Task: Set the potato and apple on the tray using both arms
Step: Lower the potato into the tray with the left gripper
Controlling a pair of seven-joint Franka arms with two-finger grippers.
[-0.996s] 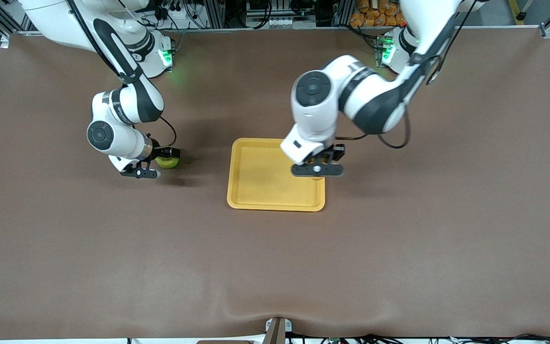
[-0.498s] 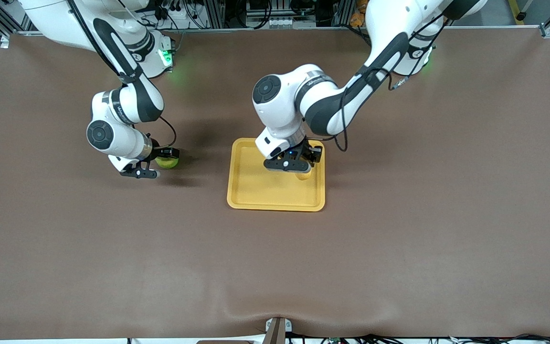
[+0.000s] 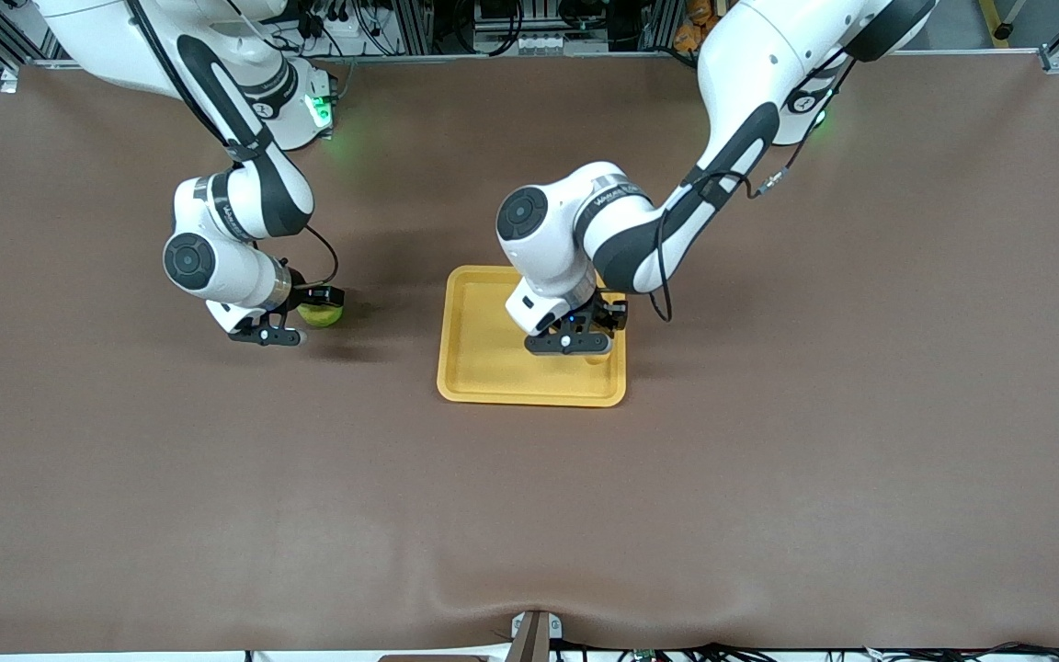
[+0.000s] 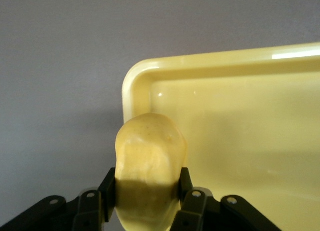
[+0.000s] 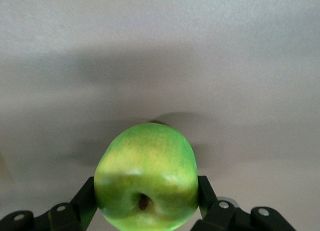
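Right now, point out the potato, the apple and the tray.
potato (image 4: 150, 161): left wrist view, its lit skin above the fingers.
apple (image 5: 146, 173): right wrist view, its green middle.
tray (image 3: 479, 354): front view, its bare floor.

High front cam facing arms, wrist cams close-up, tray (image 3: 483, 368) shared

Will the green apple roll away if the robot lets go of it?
Probably. The apple looks round and smooth, so it may roll on the flat table. It looks firm, holding its shape between the right gripper fingers.
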